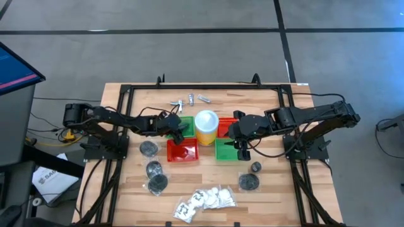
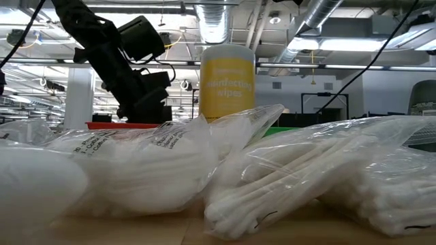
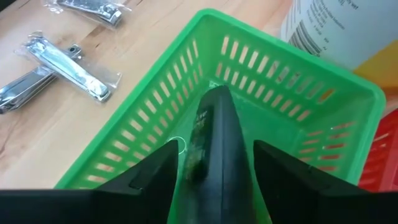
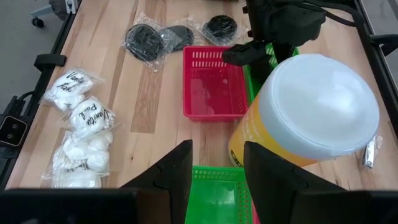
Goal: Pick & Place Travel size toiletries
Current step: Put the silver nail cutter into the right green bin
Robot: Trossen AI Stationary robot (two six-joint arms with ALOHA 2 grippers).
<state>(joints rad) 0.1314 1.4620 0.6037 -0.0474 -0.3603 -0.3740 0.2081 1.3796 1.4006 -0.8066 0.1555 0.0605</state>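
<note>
My left gripper reaches down into the far-left green mesh basket, with a dark flat piece in a clear bag between its fingers. My right gripper hangs open and holds nothing above the near-right green basket. Loose on the table lie dark round pieces in clear bags, white pieces in printed packets and silvery nail clippers in sleeves. My left gripper has the dark piece's near end between its two fingers, one on each flat side. The fingers slant down from the table's left. The piece stands on edge along the fingers, its far end low inside the green basket. The picture's lower edge cuts off the contact.
A yellow cup with a white lid stands between the baskets, close beside both grippers. A red basket sits near the left green one, another red one beside the cup. A black frame rims the table.
</note>
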